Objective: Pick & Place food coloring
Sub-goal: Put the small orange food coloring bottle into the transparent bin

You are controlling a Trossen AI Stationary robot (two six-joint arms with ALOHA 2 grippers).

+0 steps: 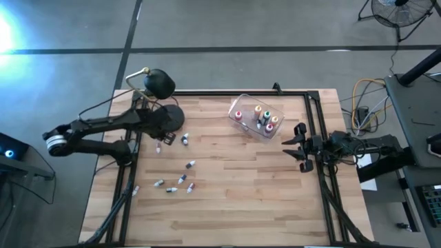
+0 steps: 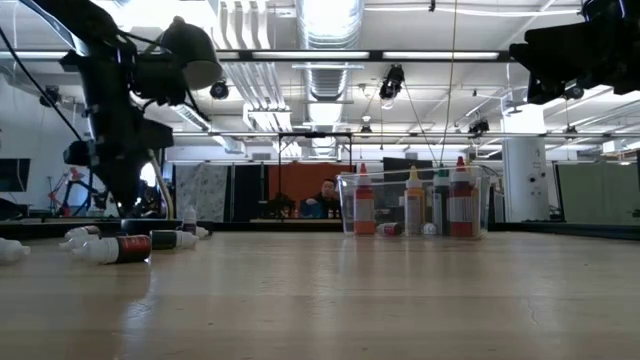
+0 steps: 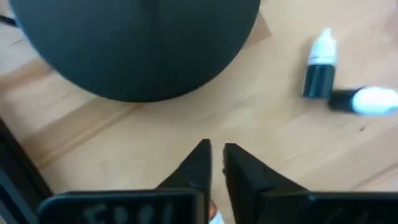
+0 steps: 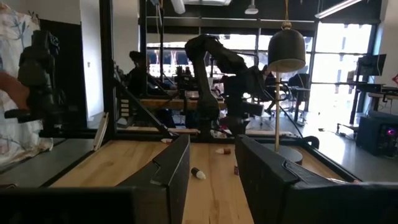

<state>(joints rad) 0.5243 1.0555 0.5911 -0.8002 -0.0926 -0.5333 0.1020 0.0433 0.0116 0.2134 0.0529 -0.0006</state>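
Several food coloring bottles (image 1: 182, 179) lie on their sides on the left half of the wooden table, also low in the low view (image 2: 125, 247). Others stand upright in a clear tub (image 1: 256, 117) at the far middle. My left gripper (image 3: 216, 155) hangs fingers down at the far left, beside the lamp base (image 3: 137, 43), its fingers all but together. Two dark bottles with white caps (image 3: 320, 68) lie off to one side of it. My right gripper (image 1: 298, 146) waits open at the right edge, pointing level over the table. My left gripper shows a small reddish bit (image 3: 213, 214) far back in the slit between its fingers. I cannot tell whether the fingers touch it or whether it lies on the table below them.
A black desk lamp (image 1: 160, 83) stands at the far left corner, its round base (image 1: 173, 117) right beside my left gripper. A black frame (image 1: 317, 124) runs along the table's edges. Bare wood lies open at the near middle and right.
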